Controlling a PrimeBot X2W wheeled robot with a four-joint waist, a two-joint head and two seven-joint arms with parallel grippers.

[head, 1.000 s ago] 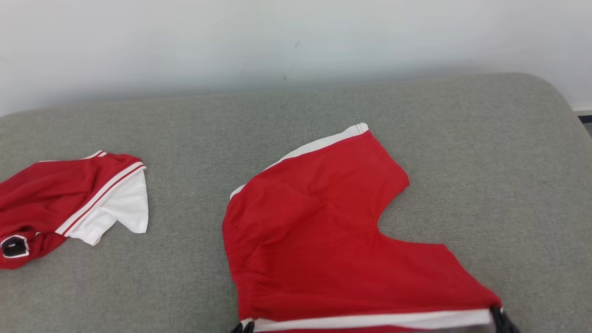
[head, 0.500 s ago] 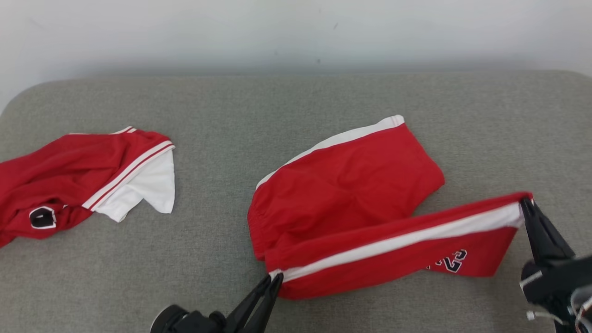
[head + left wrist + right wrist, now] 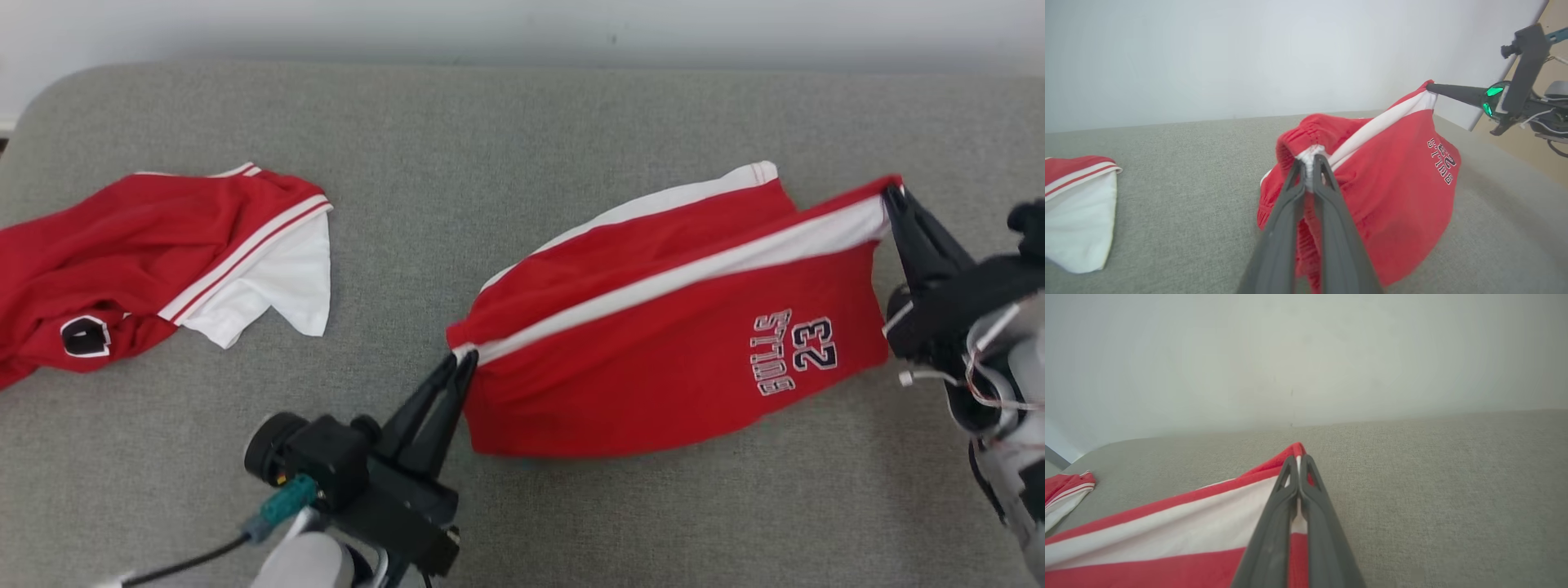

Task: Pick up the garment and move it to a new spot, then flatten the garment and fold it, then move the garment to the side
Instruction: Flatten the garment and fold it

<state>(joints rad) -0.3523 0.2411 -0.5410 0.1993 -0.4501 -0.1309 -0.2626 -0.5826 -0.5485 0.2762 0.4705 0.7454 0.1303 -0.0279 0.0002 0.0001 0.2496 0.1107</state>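
The shorts (image 3: 653, 359) lie right of middle on the grey cushion (image 3: 571, 139), half-folded. The left pincer (image 3: 461, 363) is clenched on the waistband corner, the right pincer (image 3: 890, 196) on the hem corner. The held striped edge runs taut between them, near left to far right. The lower leg's striped edge lies just beyond it, so both arms likely carry slightly forward, then lower.

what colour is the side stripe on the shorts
White stripe on red shorts; head view shows it best.
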